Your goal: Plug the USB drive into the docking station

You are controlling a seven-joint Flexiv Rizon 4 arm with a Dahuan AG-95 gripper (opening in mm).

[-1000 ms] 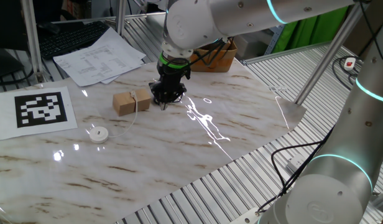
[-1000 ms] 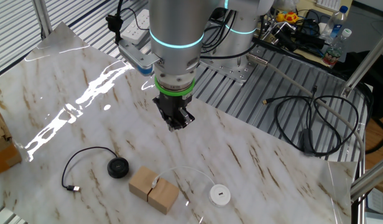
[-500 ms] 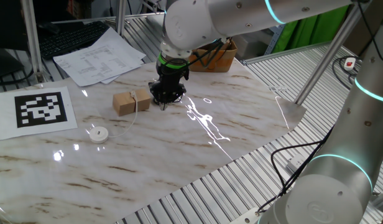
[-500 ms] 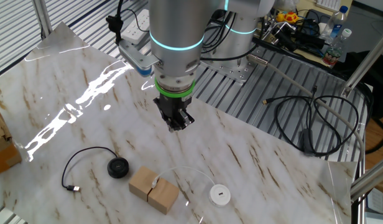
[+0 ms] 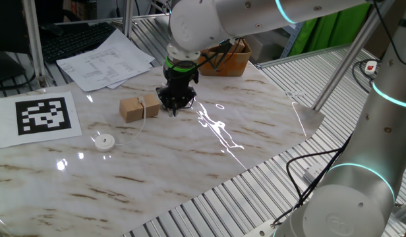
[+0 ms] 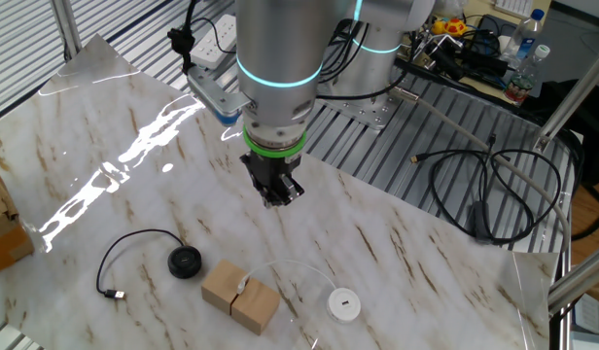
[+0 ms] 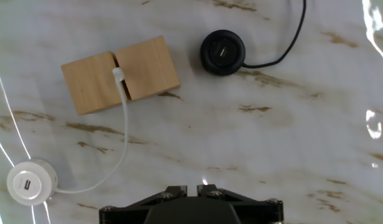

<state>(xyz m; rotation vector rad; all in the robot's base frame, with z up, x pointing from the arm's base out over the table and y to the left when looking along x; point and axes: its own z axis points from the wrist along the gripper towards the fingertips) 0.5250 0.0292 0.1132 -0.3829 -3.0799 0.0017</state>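
Note:
My gripper [image 6: 277, 199] hangs a little above the marble table, also seen in both fixed views [image 5: 175, 107]. In the hand view its fingers [image 7: 176, 190] stand almost together, with a small metal glint at the tips that I take for the USB drive [image 7: 204, 183]; most of the drive is hidden. A white round dock [image 7: 30, 183] with a slot lies at the lower left. Its white cable runs to a wooden block [image 7: 120, 74]. A black round dock [image 7: 222, 51] with a black cable lies ahead, to the right of the block.
The black cable [image 6: 120, 258] loops on the table and ends in a loose plug. A printed marker sheet [image 5: 45, 113] and papers [image 5: 104, 59] lie at the table's far side. A cardboard box [image 5: 232, 59] stands behind the arm.
The gripper has stayed where it was, still shut. The docks, cables and block have not moved.

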